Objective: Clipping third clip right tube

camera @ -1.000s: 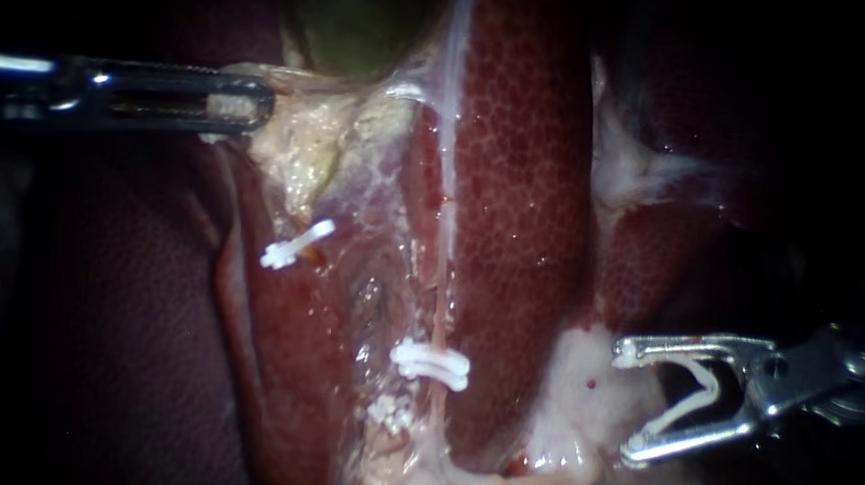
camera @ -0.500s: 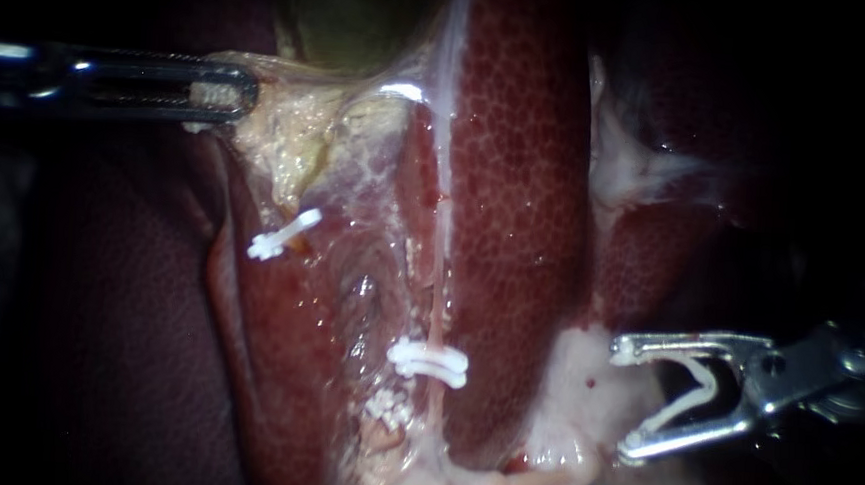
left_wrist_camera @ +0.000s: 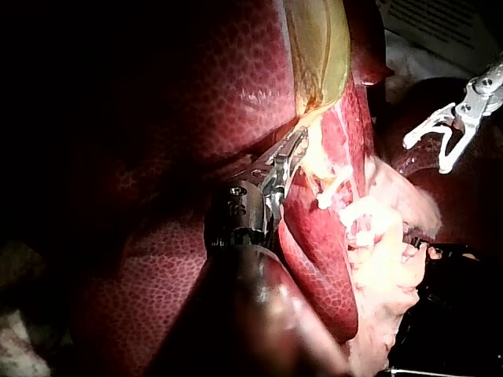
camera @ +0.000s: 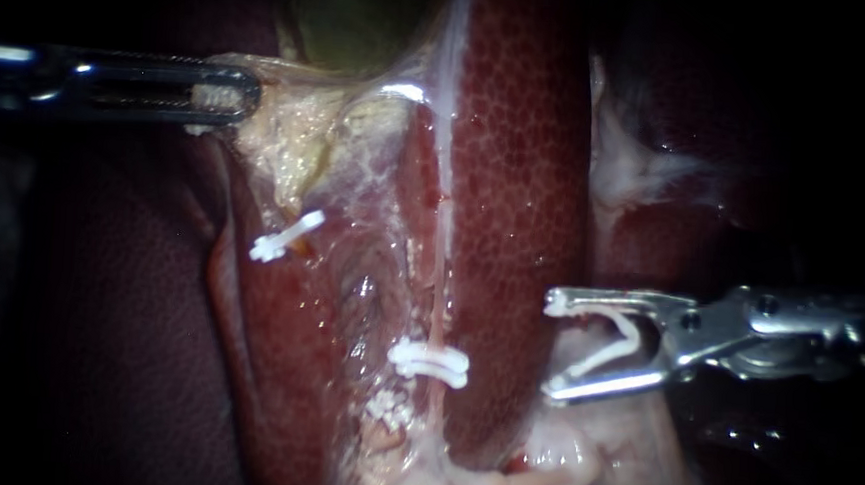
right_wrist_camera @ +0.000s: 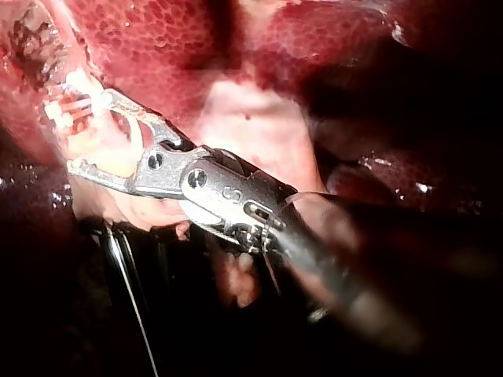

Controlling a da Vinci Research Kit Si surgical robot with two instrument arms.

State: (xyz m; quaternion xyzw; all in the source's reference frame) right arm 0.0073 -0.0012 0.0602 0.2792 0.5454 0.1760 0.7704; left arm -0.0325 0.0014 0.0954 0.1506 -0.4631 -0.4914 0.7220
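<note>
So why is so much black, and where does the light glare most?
Endoscope view: the light falls on the middle strip of liver, the edges sink into dark, and the right instrument, holding a white clip, glares most. Left wrist view: the gallbladder that the left instrument grips is lit, the liver beside it lies in shadow. Right wrist view: wet glints on dark liver.

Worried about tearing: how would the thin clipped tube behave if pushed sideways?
Probably floppy: the tube is a thin, soft-looking strand. Likely slippery, since the tissue around it glistens. Possibly fragile where the clip pinches it.
</note>
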